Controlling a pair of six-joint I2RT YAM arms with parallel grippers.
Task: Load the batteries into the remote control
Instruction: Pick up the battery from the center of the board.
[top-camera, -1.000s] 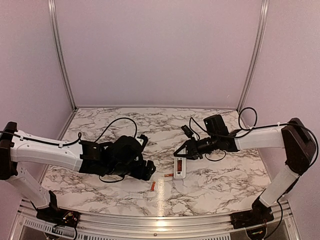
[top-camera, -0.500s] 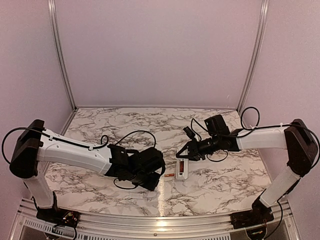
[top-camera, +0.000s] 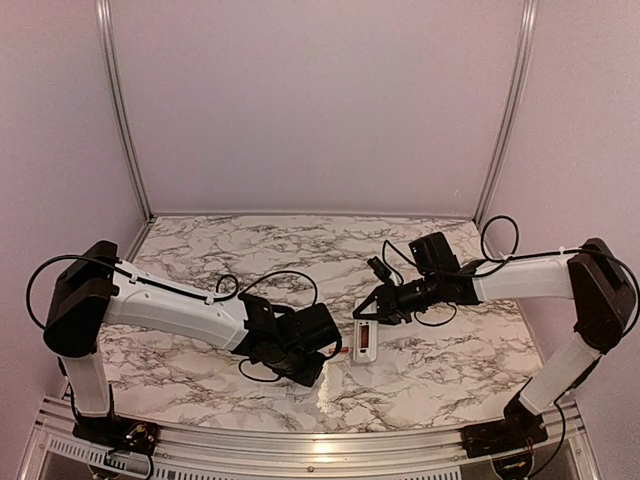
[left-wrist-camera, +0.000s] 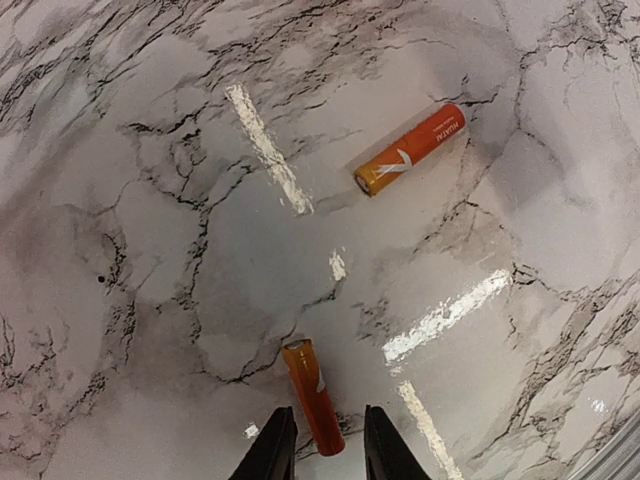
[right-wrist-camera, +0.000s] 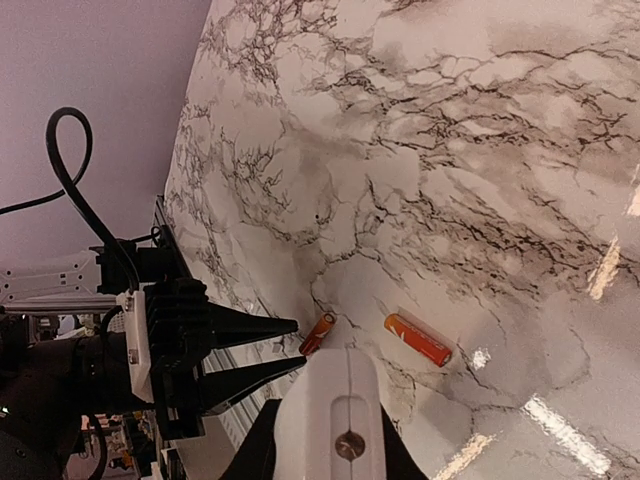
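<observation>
I see soft, even overhead light; white glare streaks cross the glossy bench (left-wrist-camera: 150, 250), shadows are faint, and close-up wrist-view edges blur slightly.

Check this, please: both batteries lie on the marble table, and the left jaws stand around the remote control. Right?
Not quite. The jaws of the left gripper stand around one battery, not the remote control; the left wrist view shows it.

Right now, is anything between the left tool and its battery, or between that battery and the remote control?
Nothing blocks the left tool: its fingers flank the nearer battery. The second battery lies on the table roughly between it and the remote control, so lift over it rather than slide.
</observation>
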